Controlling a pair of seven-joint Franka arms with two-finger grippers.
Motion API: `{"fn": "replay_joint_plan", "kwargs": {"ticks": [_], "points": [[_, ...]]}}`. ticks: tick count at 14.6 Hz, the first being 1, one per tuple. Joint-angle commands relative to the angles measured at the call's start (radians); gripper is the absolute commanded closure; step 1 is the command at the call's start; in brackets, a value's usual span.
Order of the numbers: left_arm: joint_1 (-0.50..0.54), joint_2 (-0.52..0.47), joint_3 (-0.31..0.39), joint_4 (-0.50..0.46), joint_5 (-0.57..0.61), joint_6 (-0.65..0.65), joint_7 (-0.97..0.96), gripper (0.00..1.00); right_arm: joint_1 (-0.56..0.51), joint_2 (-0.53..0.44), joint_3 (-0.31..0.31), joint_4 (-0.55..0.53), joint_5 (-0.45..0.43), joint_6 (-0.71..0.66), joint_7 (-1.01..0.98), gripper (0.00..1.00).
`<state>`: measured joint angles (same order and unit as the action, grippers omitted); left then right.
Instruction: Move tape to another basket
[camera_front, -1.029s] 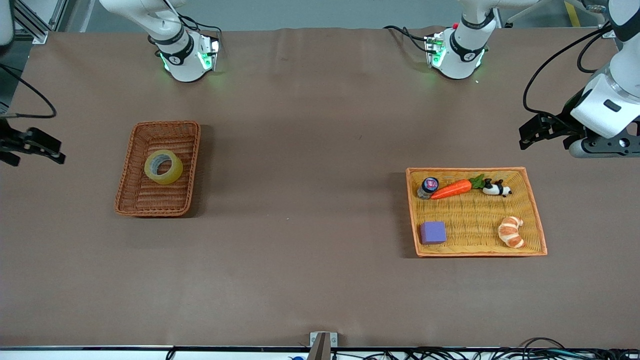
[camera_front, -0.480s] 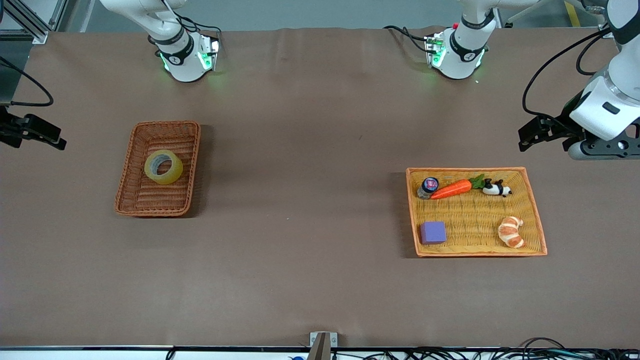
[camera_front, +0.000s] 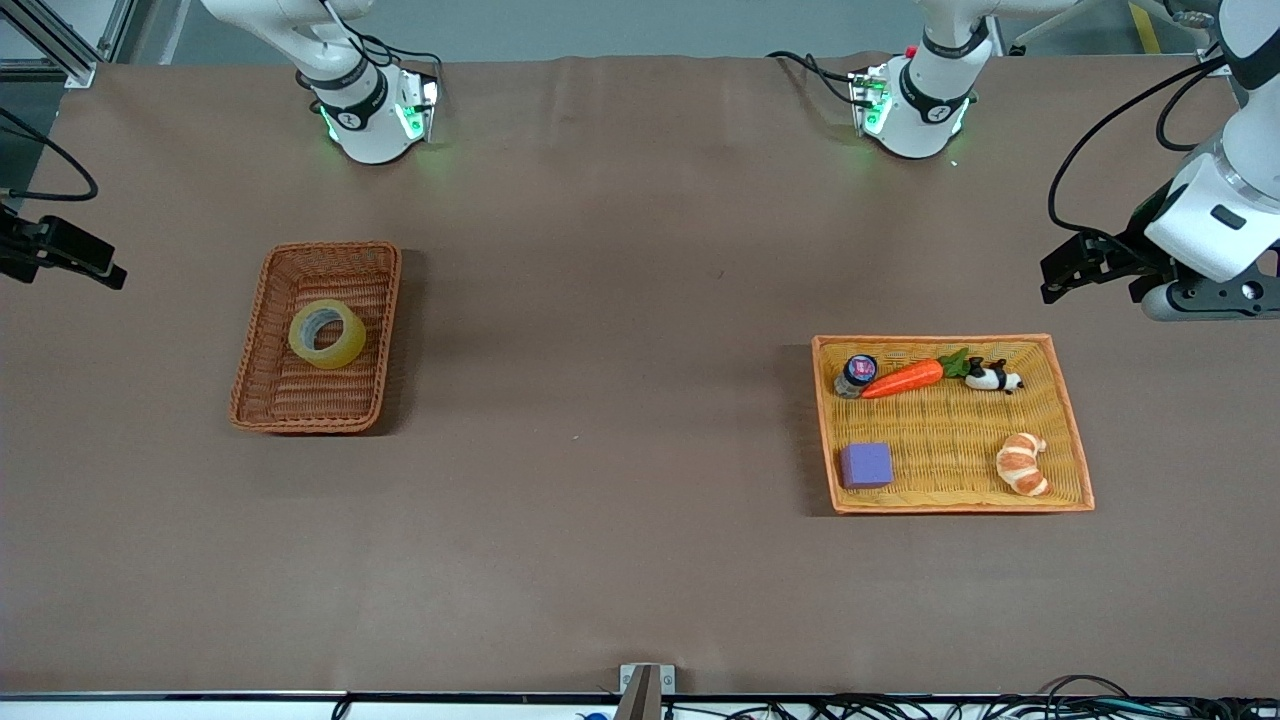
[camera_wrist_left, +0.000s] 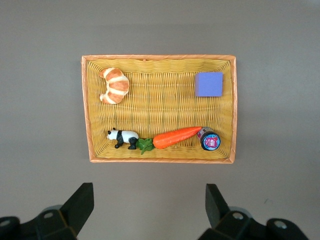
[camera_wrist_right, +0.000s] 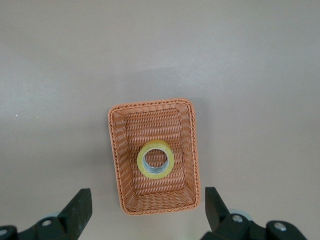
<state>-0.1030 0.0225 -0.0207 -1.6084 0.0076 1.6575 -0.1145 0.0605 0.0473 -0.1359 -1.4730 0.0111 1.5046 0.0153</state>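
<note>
- The tape lies flat inside the reddish-brown basket, in the left half of the front view, toward the right arm's end of the table; the right wrist view shows it there too.
- The right gripper hangs high at the front view's left edge, over bare table beside the basket, its fingers spread wide and holding nothing.
- The orange-yellow tray, at the front view's lower right, holds a carrot, small jar, panda figure, croissant and purple block.
- The left gripper hovers at the right edge, over table just beside the tray, fingers spread and empty.
</note>
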Motion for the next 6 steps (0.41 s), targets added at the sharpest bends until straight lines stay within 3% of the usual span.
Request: {"fn": "replay_joint_plan", "kwargs": {"ticks": [1,6], "points": [[-0.001,-0.012,0.005,-0.002,0.008,0.004,0.021,0.02,-0.013,-0.023,0.024,-0.02,-0.01,-0.003,0.022,0.0],[0.0,-0.009,0.005,-0.001,0.006,0.01,0.027,0.02,-0.013,-0.034,0.024,-0.033,-0.011,0.011,0.022,0.0]]}}
